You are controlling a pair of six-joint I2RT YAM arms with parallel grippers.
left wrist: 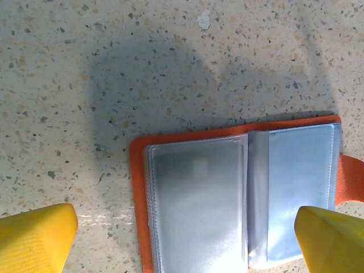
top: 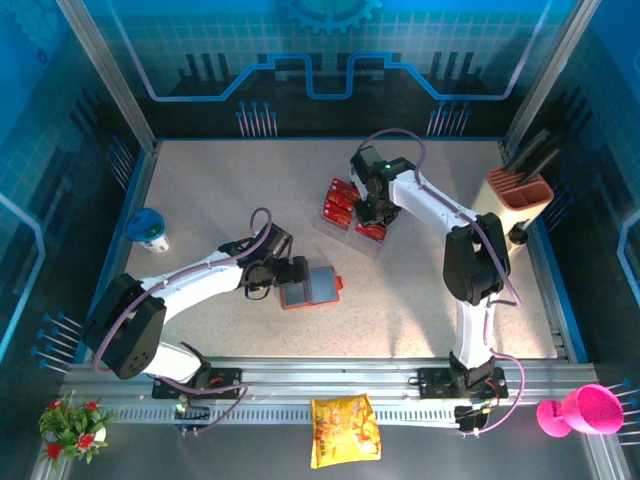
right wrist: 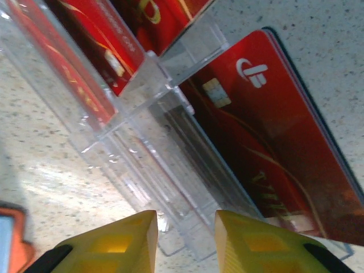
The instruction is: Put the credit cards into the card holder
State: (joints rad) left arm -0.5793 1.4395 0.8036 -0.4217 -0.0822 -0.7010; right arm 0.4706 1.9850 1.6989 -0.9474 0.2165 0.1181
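**mako:** Starting with the top camera. The card holder [top: 315, 288] is lying open and flat on the table [top: 200, 180], a bit left of centre. The left gripper [top: 288, 278] is hanging right at its left edge. The credit cards [top: 342, 200] are standing in a clear rack [top: 338, 232] further back and to the right, well apart from the holder. The right gripper [top: 371, 212] is sitting just over them.

**tinlid:** Are the pincers doing anything from up there?

**mako:** Too small to call from above. The left wrist cam is helping more. The left gripper [left wrist: 185, 233] is spreading its yellow fingers [left wrist: 34, 236] wide, and they're squeezing nothing. One finger is hovering over bare table [left wrist: 114, 68] left of the card holder [left wrist: 199, 199], the other over its right-hand page. The holder is showing grey-blue pockets and an orange rim, with the snap tab [left wrist: 352, 179] sticking out on the right.

**tinlid:** And the right wrist?

**mako:** The right gripper [right wrist: 185, 233] is pointing down at the clear rack [right wrist: 142, 165]. Its yellow fingers [right wrist: 122, 242] are leaving a narrow gap, and the rack's end is showing in that gap. Whether it's pinching the plastic, a card or nothing, I can't tell. One of the credit cards [right wrist: 267, 148], red with a chip, is leaning at the rack's right side. More red ones are sitting in the slots at top left. An orange corner of the card holder [right wrist: 11, 239] is peeking in at bottom left.
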